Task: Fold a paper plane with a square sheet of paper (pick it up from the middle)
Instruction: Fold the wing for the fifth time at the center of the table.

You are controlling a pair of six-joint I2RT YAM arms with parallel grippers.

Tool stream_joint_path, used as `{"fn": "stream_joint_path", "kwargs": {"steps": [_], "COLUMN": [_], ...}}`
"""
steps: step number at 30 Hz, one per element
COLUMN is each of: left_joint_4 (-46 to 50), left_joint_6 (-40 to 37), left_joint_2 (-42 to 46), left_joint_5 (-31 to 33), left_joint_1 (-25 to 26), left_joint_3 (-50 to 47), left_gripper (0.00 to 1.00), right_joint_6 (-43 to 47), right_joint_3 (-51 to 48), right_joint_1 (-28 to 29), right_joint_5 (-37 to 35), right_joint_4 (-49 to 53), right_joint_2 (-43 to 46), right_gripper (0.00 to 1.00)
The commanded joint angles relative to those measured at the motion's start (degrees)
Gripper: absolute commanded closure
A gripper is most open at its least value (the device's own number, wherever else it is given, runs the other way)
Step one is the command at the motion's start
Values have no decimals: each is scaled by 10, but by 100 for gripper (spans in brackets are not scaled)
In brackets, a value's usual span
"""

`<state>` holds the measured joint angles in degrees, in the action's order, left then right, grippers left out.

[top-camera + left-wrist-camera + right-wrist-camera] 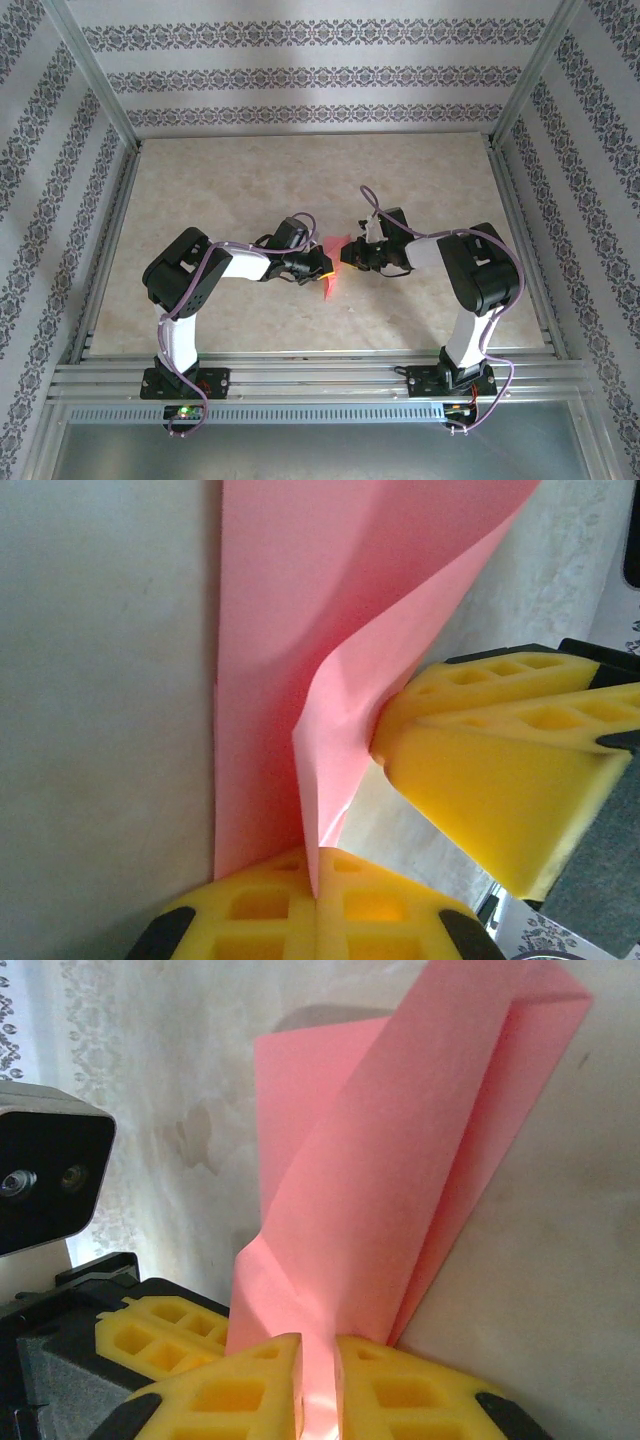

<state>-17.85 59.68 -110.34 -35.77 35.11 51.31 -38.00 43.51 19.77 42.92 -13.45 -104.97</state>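
Bridging left gripper (pixel 315 890) and near-closed right gripper (pixel 318 1355) over the table (pixel 250 180), square sheet of paper (pixel 300 630), partly folded, is pinched by the left only; light, limp, crease-prone, best taken at layered folds.

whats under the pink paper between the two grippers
Beneath the folded pink paper lies the marbled beige table; the patch it covers is hidden. Only the left gripper pinches it.

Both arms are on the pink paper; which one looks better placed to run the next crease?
Probably right. The right end effector has the paper loose between its fingers at the crease, ready to slide along it; the left end effector is clamped shut on an edge, anchoring.
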Motion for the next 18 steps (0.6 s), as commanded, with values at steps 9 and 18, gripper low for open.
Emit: {"fn": "stream_joint_path", "kwargs": {"steps": [9,18], "left_joint_4": [-8,-3], "left_joint_6": [5,1], "left_joint_2": [-12,-1], "left_joint_5": [5,-1], "left_joint_1": [-9,-9], "left_joint_3": [-9,-12], "left_gripper": [100,95], "right_joint_6": [21,9], "right_joint_3": [42,59], "right_joint_1": [33,40], "right_joint_5": [-122,-160], "right_joint_4": [112,152], "right_joint_2": [-35,-52], "right_gripper": [83,83]}}
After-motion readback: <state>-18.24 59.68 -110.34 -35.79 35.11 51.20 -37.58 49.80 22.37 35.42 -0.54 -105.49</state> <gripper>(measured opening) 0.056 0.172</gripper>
